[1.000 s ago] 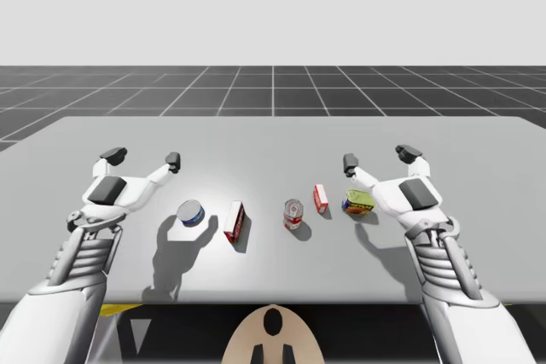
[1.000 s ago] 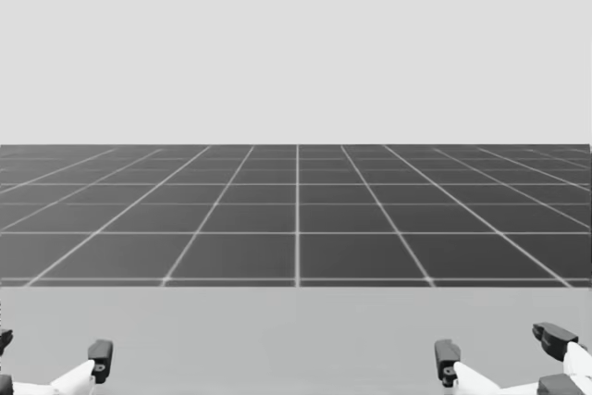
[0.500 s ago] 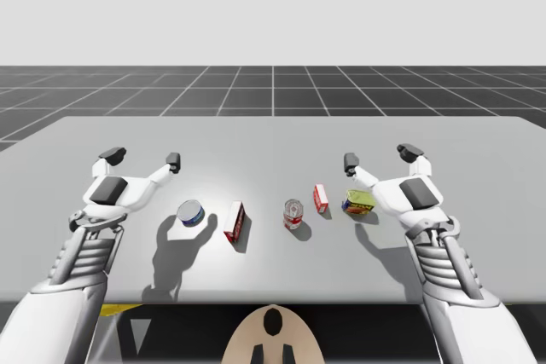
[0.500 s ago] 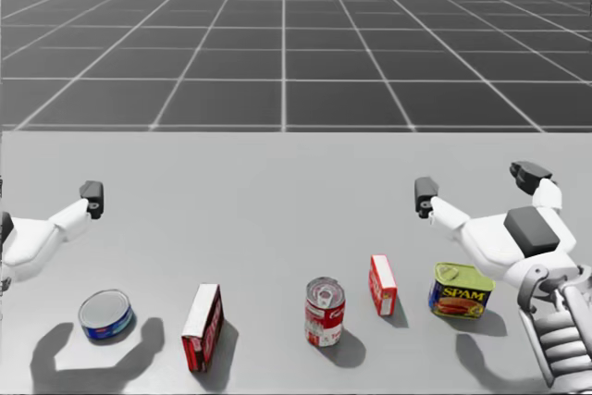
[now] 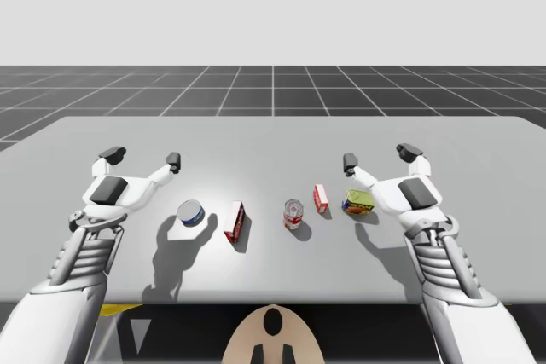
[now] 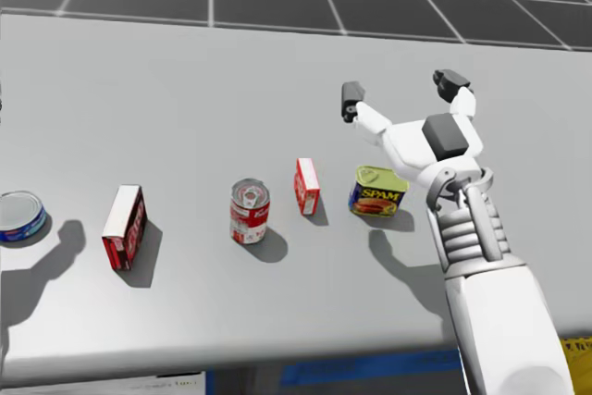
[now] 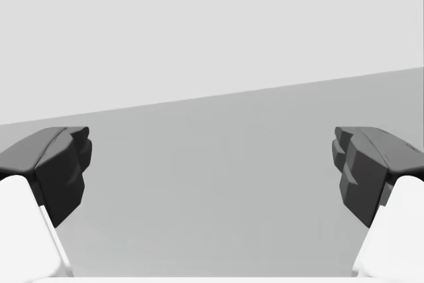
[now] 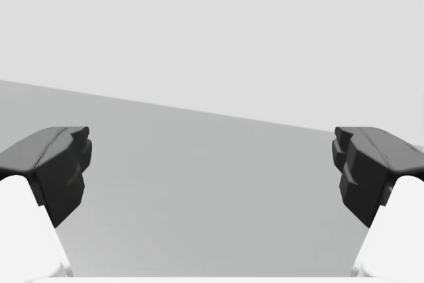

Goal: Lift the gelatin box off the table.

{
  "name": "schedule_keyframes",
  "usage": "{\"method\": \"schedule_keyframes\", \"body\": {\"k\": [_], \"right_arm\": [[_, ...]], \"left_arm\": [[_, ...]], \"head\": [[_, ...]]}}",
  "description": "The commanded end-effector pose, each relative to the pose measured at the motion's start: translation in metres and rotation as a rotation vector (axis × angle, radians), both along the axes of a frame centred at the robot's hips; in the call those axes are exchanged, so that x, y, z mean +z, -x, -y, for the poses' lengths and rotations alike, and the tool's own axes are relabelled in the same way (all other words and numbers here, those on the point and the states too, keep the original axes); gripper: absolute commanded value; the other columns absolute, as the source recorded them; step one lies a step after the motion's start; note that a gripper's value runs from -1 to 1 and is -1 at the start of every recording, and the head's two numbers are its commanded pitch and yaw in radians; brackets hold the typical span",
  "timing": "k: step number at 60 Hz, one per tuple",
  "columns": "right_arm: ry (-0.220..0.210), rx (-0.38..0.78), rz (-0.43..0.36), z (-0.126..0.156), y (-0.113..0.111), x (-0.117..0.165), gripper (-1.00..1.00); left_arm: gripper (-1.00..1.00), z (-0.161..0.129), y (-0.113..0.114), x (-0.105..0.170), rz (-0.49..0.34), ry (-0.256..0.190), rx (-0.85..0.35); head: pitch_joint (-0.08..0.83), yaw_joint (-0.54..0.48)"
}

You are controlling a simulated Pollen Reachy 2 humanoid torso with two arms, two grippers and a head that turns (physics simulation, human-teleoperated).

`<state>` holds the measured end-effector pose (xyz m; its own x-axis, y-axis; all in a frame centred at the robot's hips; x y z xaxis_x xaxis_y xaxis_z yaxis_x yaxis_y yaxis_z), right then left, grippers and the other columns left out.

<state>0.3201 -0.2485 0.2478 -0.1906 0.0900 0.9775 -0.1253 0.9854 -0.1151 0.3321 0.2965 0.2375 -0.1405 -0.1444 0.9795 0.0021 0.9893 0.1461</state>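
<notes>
My right gripper [image 5: 379,157] is open wide, and nothing is between its two black fingers [image 5: 349,162]. It hangs above the flat grey table [image 5: 273,138]. In the right wrist view the right gripper [image 8: 212,170] has just bare table ahead of it.

Just beside my right hand, on the inner side and down on the table, sits a squat blue and yellow metal can with rounded corners [image 5: 359,202]. Its yellow top is shut, so I cannot see what is in it. Next past that can, a bit further from the hand, is the small red and white cardboard box [image 5: 321,199]. It stands up on a thin edge, apart from the gripper, and nothing touches it. It is closed. Past the box, further again from my right hand, stands a round red and white metal can [image 5: 293,214] with its silver lid on.

My left gripper [image 5: 142,158] is open wide too and holds nothing. In the left wrist view the left gripper [image 7: 212,170] looks out over bare table. Near my left hand, on its inner side, is a short round blue metal can [image 5: 191,212] with a silver lid on top. Past that, further from the left hand, stands a taller red and white cardboard box [image 5: 235,221], closed and upright.
</notes>
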Motion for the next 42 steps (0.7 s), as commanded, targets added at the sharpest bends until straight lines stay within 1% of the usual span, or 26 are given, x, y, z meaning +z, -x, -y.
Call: {"method": "schedule_keyframes", "body": {"k": [1,3,5,7,10,14,16,17,19,23,27,31,32,33,35,36,39,40,42], "right_arm": [[-0.002,0.001,0.012,0.0,0.002,0.004,-1.0],[-0.008,0.003,0.015,0.001,0.003,0.006,-1.0],[-0.023,0.014,0.016,0.001,0.007,0.012,-1.0],[-0.023,0.015,0.016,0.001,0.008,0.013,-1.0],[-0.014,0.021,0.004,-0.003,0.019,0.02,-1.0],[-0.032,0.033,-0.022,-0.012,0.035,0.027,-1.0],[-0.035,0.027,-0.029,-0.019,0.043,0.028,-1.0],[-0.031,0.047,-0.039,-0.023,0.049,0.028,-1.0],[-0.01,0.057,-0.032,-0.028,0.058,0.027,-1.0],[-0.024,0.081,-0.046,-0.036,0.075,0.025,-1.0],[-0.023,0.116,-0.056,-0.041,0.089,0.023,-1.0],[-0.036,0.143,-0.069,-0.044,0.1,0.021,-1.0],[-0.062,0.148,-0.083,-0.047,0.104,0.019,-1.0],[-0.069,0.16,-0.088,-0.048,0.107,0.017,-1.0],[-0.069,0.173,-0.094,-0.05,0.11,0.015,-1.0],[-0.081,0.175,-0.102,-0.052,0.114,0.012,-1.0],[-0.086,0.188,-0.11,-0.056,0.119,0.006,-1.0],[-0.098,0.195,-0.124,-0.058,0.123,0.002,-1.0],[-0.097,0.198,-0.127,-0.06,0.125,-0.002,-1.0]], "left_arm": [[-1.0,0.001,0.0,0.001,0.002,0.002,-0.002],[-1.0,0.001,0.0,0.001,0.002,0.004,-0.002],[-1.0,0.0,0.0,0.0,0.0,0.006,0.0],[-1.0,0.0,0.0,0.0,0.0,0.006,0.001],[-1.0,0.001,0.0,0.0,-0.003,0.008,0.004],[-1.0,0.001,0.0,0.0,-0.005,0.009,0.006],[-1.0,0.001,0.0,0.0,-0.006,0.01,0.007],[-1.0,0.001,0.0,0.0,-0.007,0.01,0.007],[-1.0,0.001,0.0,0.0,-0.008,0.01,0.007],[-1.0,0.001,-0.001,-0.001,-0.012,0.009,0.008],[-1.0,0.001,-0.001,-0.002,-0.017,0.006,0.008],[-1.0,0.001,-0.001,-0.003,-0.021,0.005,0.008],[-1.0,0.001,-0.002,-0.003,-0.022,0.006,0.009],[-1.0,0.001,-0.002,-0.003,-0.023,0.006,0.009],[-1.0,0.001,-0.002,-0.003,-0.024,0.006,0.01],[-1.0,0.001,-0.002,-0.004,-0.024,0.005,0.01],[-1.0,0.001,-0.002,-0.004,-0.026,0.005,0.01],[-1.0,0.001,-0.003,-0.005,-0.028,0.003,0.011],[-1.0,0.001,-0.003,-0.005,-0.029,0.002,0.011]], "head": [[0.633,-0.21],[0.632,-0.21],[0.629,-0.2],[0.629,-0.2],[0.625,-0.2],[0.624,-0.2],[0.623,-0.2],[0.623,-0.2],[0.622,-0.2],[0.622,-0.2],[0.62,-0.2],[0.621,-0.2],[0.62,-0.19],[0.62,-0.19],[0.62,-0.19],[0.621,-0.19],[0.623,-0.19],[0.624,-0.19],[0.625,-0.19]]}}
